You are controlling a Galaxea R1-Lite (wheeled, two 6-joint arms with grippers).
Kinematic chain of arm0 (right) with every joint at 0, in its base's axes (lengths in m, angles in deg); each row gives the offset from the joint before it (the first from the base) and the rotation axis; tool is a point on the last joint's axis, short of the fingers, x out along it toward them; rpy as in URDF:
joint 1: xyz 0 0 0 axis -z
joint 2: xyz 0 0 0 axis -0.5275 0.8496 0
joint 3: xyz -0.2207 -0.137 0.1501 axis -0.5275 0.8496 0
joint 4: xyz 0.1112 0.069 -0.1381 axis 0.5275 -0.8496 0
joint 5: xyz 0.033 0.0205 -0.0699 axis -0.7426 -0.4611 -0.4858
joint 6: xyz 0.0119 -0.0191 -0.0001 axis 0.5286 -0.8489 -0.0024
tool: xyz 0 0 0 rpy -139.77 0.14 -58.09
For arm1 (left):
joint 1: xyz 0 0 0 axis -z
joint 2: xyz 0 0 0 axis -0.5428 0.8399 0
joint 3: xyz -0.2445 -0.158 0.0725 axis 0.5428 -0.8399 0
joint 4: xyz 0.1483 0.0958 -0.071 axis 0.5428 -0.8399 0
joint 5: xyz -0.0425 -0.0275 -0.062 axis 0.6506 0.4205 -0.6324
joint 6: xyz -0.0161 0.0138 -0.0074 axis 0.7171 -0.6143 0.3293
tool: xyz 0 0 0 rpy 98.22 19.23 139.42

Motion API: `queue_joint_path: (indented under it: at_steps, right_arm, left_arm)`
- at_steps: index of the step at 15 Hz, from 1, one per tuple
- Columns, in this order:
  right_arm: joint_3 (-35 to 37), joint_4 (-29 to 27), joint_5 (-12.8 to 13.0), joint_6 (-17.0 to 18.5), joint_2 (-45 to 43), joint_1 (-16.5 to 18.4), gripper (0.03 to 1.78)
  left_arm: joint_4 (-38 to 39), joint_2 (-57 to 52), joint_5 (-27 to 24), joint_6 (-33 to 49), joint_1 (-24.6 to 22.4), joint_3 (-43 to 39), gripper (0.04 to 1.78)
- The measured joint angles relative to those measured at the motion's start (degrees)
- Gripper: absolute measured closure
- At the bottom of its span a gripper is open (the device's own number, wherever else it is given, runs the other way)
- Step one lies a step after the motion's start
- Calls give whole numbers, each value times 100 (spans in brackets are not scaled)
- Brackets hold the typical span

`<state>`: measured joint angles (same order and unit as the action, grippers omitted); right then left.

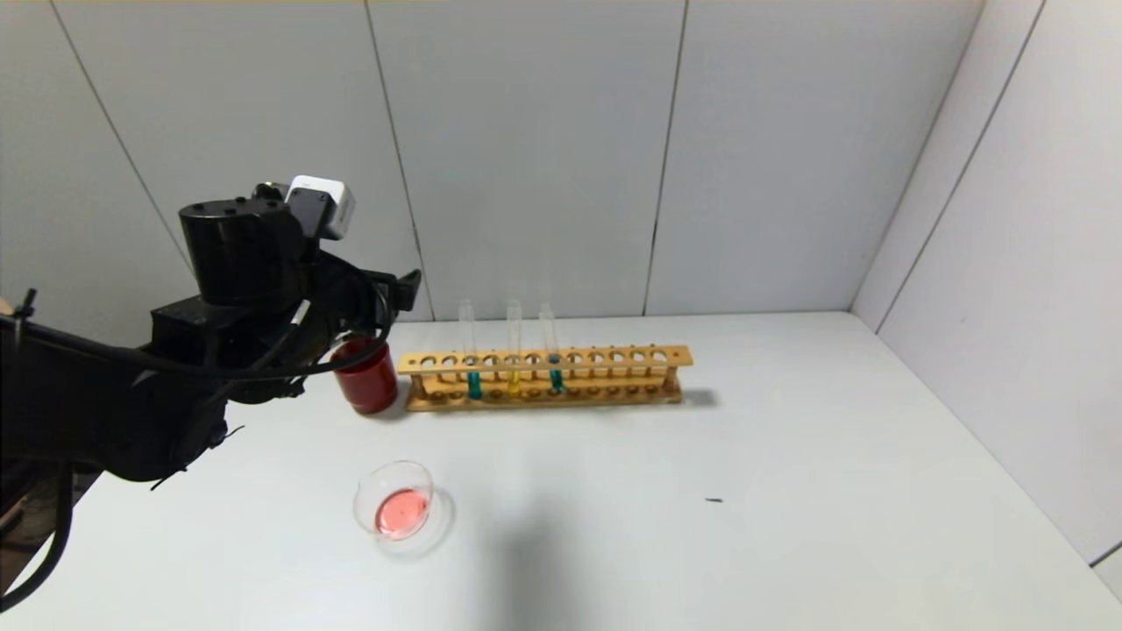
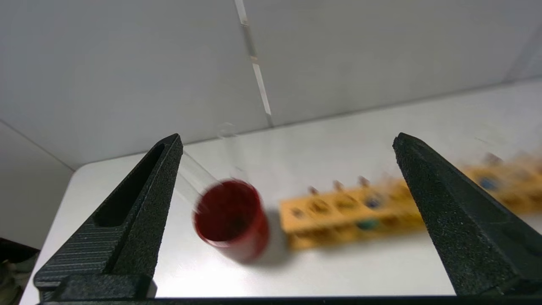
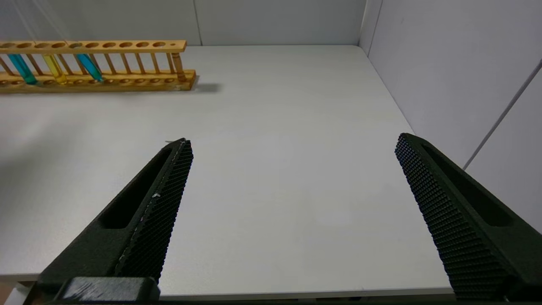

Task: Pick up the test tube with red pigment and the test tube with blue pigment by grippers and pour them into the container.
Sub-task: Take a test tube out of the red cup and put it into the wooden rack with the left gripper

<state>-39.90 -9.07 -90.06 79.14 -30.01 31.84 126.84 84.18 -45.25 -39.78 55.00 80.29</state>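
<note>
The wooden rack [image 1: 543, 379] stands at the table's [image 1: 789, 491] back, holding two blue tubes; the nearer-left test tube with blue pigment [image 1: 472, 350] is upright. The container [image 1: 401, 503] already holds red liquid. The left gripper [image 2: 288, 178], jaws wide, hovers over the red cup [image 1: 366, 377], an emptied tube [image 2: 199, 176] leaning there. The right gripper [image 3: 292, 169], also wide, has open tabletop ahead; it should approach level, avoiding the yellow tube [image 1: 514, 346].

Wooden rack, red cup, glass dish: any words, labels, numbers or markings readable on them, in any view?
None.
Wooden rack: bare wood, no text.
Red cup: plain; blurred in the left wrist view.
Glass dish: clear, unmarked.
Tubes in the rack: no labels visible.
</note>
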Motion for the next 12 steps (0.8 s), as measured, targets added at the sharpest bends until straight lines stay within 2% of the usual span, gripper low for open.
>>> queue_joint_path:
  at_steps: [3,6,9,12]
  right_arm:
    - [0,0,-2,5,0,2,6]
    - [0,0,0,2,0,2,6]
    - [0,0,-2,5,0,0,6]
    - [0,0,-2,2,0,0,6]
  left_arm:
    - [-297,-463,758,-11,649,-328,7]
    - [-260,-701,828,218,962,-653,7]
    - [-260,-786,651,564,1086,-736,7]
    - [-262,-775,-116,647,1047,-827,7]
